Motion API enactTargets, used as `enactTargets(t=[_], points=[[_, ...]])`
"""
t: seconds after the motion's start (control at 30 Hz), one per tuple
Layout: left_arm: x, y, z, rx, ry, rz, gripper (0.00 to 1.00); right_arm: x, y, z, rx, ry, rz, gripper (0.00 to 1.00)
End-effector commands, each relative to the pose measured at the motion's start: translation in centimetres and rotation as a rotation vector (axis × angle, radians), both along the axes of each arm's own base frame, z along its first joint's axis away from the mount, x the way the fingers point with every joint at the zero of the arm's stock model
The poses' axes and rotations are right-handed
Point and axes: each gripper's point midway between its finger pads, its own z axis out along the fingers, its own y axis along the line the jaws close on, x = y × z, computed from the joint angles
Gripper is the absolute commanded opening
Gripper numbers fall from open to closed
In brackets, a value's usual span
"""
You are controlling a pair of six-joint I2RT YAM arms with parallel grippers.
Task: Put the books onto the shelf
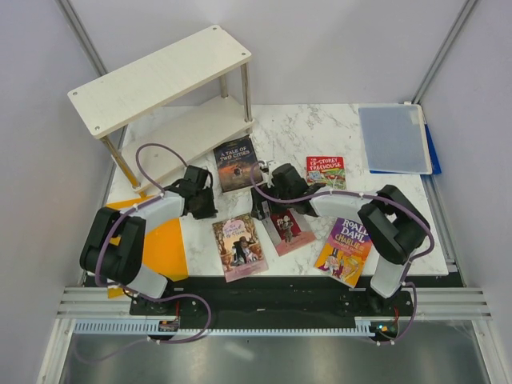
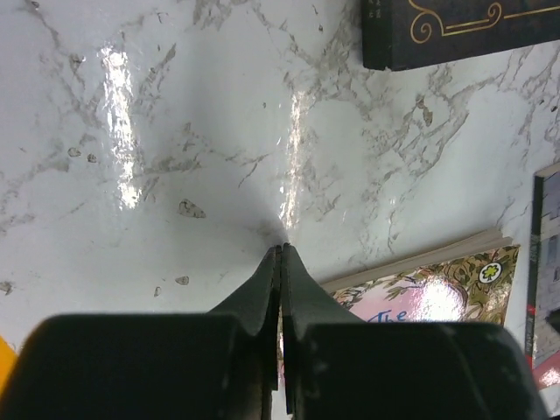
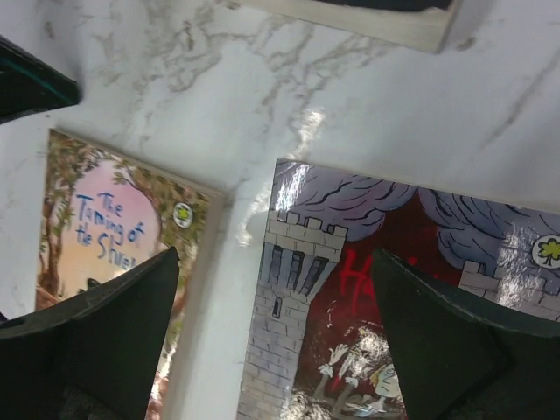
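A 2-tier shelf of pale whitish wood boards on slim metal legs [image 1: 160,76] stands at the far left of the white marble worktop [image 1: 296,132]. All 5 books lie flat on the worktop, none on the shelf.

- **Nearest the shelf:** the dark "A Tale of Two Cities" paperback [image 1: 238,164] lies just beside its lower board.
- **Further right:** the red-green "Treehouse" paperback [image 1: 326,172].
- **Near right edge:** the purple-yellow Roald Dahl paperback [image 1: 344,250] sits tilted.
- **Front centre:** the pale pink "The Taming of the Shrew" paperback [image 1: 239,246].
- **Just right of the pink one:** the lilac paperback with a grey castle on its cover [image 1: 292,232], with a narrow strip of marble between the 2.

The left hand [image 1: 204,202] is clenched, its 2 fingers [image 2: 262,289] pressed together with nothing between them. It is over bare marble between the dark book's corner and the pink book.

The right hand [image 1: 270,212] is released, its fingers [image 3: 122,315] spread wide and grasping nothing. 1 finger stands over the pink book and the other over the castle cover. The wrist view does not show whether the tips touch the covers.

A flat blue-grey folder [image 1: 394,138] lies at the far right of the worktop. An orange sheet [image 1: 164,248] lies at the near left, partly under the left arm.
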Motion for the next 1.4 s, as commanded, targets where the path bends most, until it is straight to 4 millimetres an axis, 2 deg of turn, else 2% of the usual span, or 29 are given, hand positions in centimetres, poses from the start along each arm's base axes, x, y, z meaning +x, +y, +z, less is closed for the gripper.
enactTargets(t=[0.0, 0.1, 0.3, 0.47, 0.57, 0.73, 0.8, 1.03, 1.13, 1.27, 1.37], points=[[-3.0, 0.5, -1.6, -0.001, 0.107, 0.066, 0.02, -0.3, 4.0, 2.0, 0.140, 0.016, 0.058, 0.98], [-3.4, 0.9, -1.3, -0.002, 0.095, 0.095, 0.02, -0.9, 4.6, 1.6, 0.154, 0.043, 0.073, 0.98], [-3.5, 1.5, 2.1, -0.026, -0.051, 0.123, 0.02, -2.5, 4.6, 0.8, 0.159, 0.097, 0.087, 0.98], [-4.9, 0.9, 4.2, -0.073, -0.140, 0.096, 0.02, -4.3, 4.3, 0.2, 0.152, 0.141, 0.101, 0.98], [-5.6, 0.3, 4.4, -0.087, -0.152, 0.071, 0.02, -5.1, 4.4, 0.5, 0.166, 0.160, 0.122, 0.98], [-7.1, -0.9, 1.7, -0.048, -0.043, 0.023, 0.02, -7.1, 5.0, -0.5, 0.157, 0.221, 0.162, 0.97], [-7.5, -1.1, 0.3, -0.008, 0.011, 0.014, 0.02, -7.7, 5.1, -0.9, 0.153, 0.240, 0.175, 0.93], [-8.8, -1.8, -2.8, 0.077, 0.124, 0.009, 0.02, -8.9, 5.1, -0.7, 0.142, 0.259, 0.195, 0.87], [-8.7, -1.7, -2.9, 0.101, 0.125, 0.016, 0.02, -9.2, 5.2, -1.0, 0.142, 0.276, 0.205, 0.86], [-8.8, -2.0, -2.8, 0.095, 0.135, 0.012, 0.02, -10.2, 5.9, -1.9, 0.145, 0.330, 0.240, 0.74], [-8.8, -2.0, -2.9, 0.100, 0.142, 0.010, 0.02, -10.8, 6.9, -0.9, 0.180, 0.331, 0.273, 0.67]])
